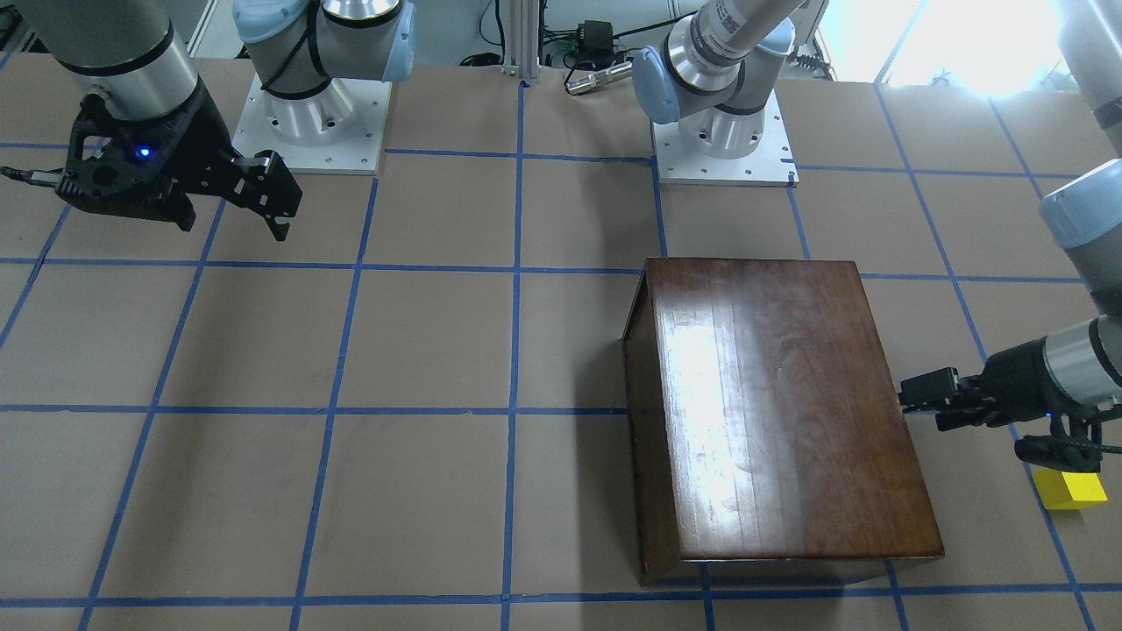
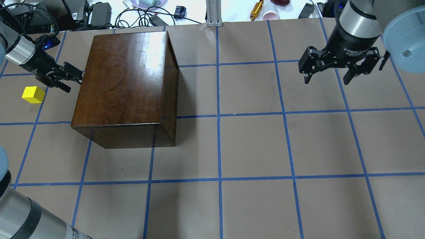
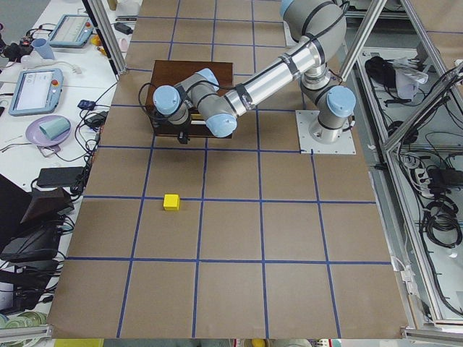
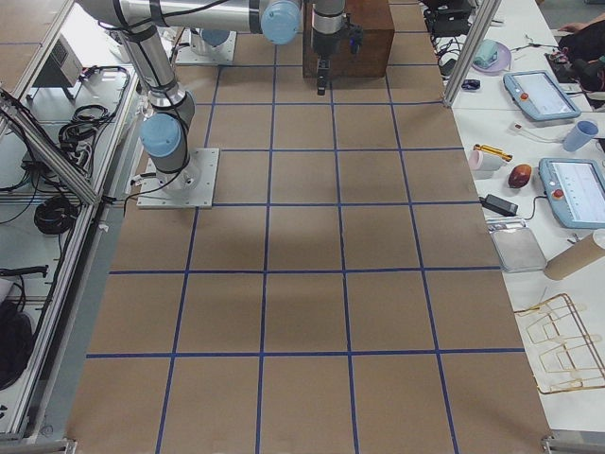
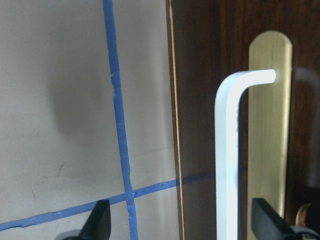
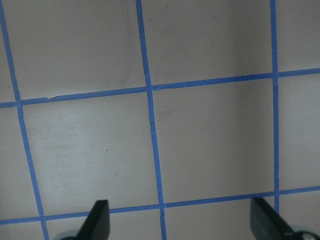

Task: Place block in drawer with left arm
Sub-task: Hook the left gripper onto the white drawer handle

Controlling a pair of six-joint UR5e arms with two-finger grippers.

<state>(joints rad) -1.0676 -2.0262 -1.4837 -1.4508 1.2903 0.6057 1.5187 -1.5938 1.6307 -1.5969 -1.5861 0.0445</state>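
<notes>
The yellow block (image 2: 33, 94) lies on the table to the left of the dark brown box (image 2: 126, 76); it also shows in the front view (image 1: 1069, 489) and the left side view (image 3: 171, 202). The drawer is shut. Its dark front panel (image 5: 200, 100) with a pale bar handle (image 5: 227, 150) on a brass plate fills the right half of the left wrist view. My left gripper (image 2: 73, 79) is open and level with that front, close to it, with the handle between its fingertips (image 5: 100, 222). It holds nothing. My right gripper (image 2: 328, 78) is open and empty above the table, far right.
Blue tape lines grid the brown table (image 2: 252, 146). Cables, power bricks and cups lie beyond the far edge (image 2: 146, 13). The arm bases (image 1: 723, 131) stand at the robot's side. The right wrist view shows only bare table (image 6: 200, 125).
</notes>
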